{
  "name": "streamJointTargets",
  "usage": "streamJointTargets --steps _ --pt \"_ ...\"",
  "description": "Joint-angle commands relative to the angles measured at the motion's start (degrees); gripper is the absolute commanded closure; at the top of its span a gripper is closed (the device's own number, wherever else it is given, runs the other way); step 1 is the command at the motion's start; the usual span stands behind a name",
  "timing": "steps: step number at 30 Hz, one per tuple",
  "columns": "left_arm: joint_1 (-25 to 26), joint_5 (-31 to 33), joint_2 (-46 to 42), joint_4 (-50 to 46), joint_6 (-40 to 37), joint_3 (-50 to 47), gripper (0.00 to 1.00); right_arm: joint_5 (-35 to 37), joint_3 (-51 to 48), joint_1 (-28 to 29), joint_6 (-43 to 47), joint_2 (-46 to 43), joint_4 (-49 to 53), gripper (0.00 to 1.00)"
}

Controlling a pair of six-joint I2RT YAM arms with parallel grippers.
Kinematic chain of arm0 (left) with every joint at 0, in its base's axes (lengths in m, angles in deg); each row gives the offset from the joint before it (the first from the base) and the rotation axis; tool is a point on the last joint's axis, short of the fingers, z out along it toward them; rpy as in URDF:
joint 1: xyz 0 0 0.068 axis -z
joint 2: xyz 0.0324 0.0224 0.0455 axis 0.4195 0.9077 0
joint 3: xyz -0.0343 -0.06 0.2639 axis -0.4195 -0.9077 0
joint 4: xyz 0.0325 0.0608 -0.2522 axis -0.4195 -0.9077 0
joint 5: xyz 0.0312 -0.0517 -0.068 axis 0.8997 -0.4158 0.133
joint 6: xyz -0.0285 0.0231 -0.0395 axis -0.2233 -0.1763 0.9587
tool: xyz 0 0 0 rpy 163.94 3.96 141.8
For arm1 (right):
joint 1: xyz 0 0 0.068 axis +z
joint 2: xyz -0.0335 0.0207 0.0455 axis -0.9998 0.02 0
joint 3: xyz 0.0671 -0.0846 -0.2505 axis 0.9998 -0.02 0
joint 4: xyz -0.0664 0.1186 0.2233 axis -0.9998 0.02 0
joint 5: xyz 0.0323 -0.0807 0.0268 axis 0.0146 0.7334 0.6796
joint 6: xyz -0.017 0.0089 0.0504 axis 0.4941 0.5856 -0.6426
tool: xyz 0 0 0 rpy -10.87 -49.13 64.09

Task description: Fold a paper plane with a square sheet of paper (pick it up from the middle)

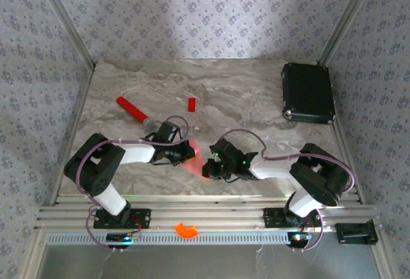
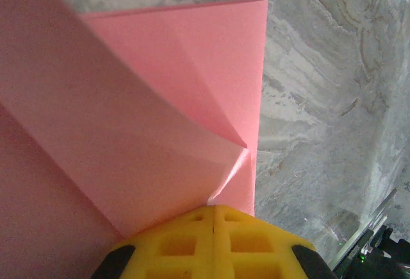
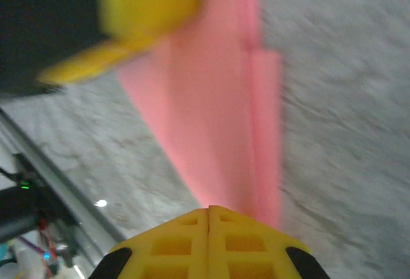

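Note:
The square sheet of paper [image 1: 197, 157] is a creased salmon-pink shape lying on the marble table between my two grippers. In the left wrist view the paper [image 2: 192, 86] has a diagonal fold, and a large flap curves up on the left. My left gripper [image 2: 213, 207] is shut, its tip at the flap's corner near the paper's right edge. It sits at the paper's left side [image 1: 187, 152]. My right gripper [image 3: 209, 208] is shut, its tip over the narrow end of the paper [image 3: 218, 118], at the paper's right side [image 1: 210, 165]. The left gripper [image 3: 150, 3] shows blurred ahead of it.
A small red block [image 1: 191, 104] and a red stick with a grey tip [image 1: 131, 109] lie behind the grippers. A black case [image 1: 308, 92] stands at the back right. An orange piece [image 1: 186, 230] rests on the front rail.

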Motion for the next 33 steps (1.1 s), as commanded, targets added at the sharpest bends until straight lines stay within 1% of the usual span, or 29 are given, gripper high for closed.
streamJointTargets --steps 1,4,6,9,11,15,20,23,25,29,31,33 --pt "-0.5 3.47 0.85 -3.46 -0.82 -1.29 1.0 -0.25 -5.91 0.75 -2.6 -1.12 -2.54 0.99" --pt "-0.53 3.43 1.11 -3.11 -0.82 -1.56 1.0 1.4 -10.37 1.78 -4.49 -5.23 -2.75 0.99" --pt "-0.46 3.08 1.54 -2.63 -0.71 -1.56 1.0 2.06 -11.22 2.27 -4.88 -7.86 -1.21 0.99" --pt "-0.53 2.81 1.91 -2.08 -0.42 -1.56 1.0 3.7 -9.84 2.34 -4.13 -11.59 1.7 0.99" --pt "-0.52 2.77 2.0 -1.77 -0.22 -1.65 1.0 4.41 -6.81 1.82 -2.67 -12.59 3.44 0.99" --pt "-0.5 2.76 1.64 -1.84 -0.19 -1.78 1.0 2.84 -0.55 -0.3 -0.14 -8.88 3.33 1.0" --pt "-0.46 2.85 1.47 -2.03 -0.11 -1.65 1.0 -1.17 8.41 -2.7 2.99 0.59 2.89 0.99" --pt "-0.52 2.73 1.69 -2.03 -0.07 -1.32 1.0 -1.07 10.45 -3.24 4.24 5.39 5.15 0.99" --pt "-0.51 2.68 1.65 -2.12 -0.16 -0.97 1.0 0.81 8.09 -3.16 3.62 6.86 5.9 0.99" --pt "-0.53 2.4 2.01 -2.04 -0.42 -0.6 1.0 0.97 -1.07 -2.86 -1.06 7.34 -1.84 0.99" --pt "-0.49 1.99 2.26 -1.87 -0.46 -0.52 1.0 1.27 -3.31 -2.11 -1.69 6.03 -2.88 0.99" --pt "-0.48 1.89 2.43 -1.94 -0.62 -0.42 1.0 1.83 -3.45 -1.66 -1.46 4.38 -2.2 0.99"
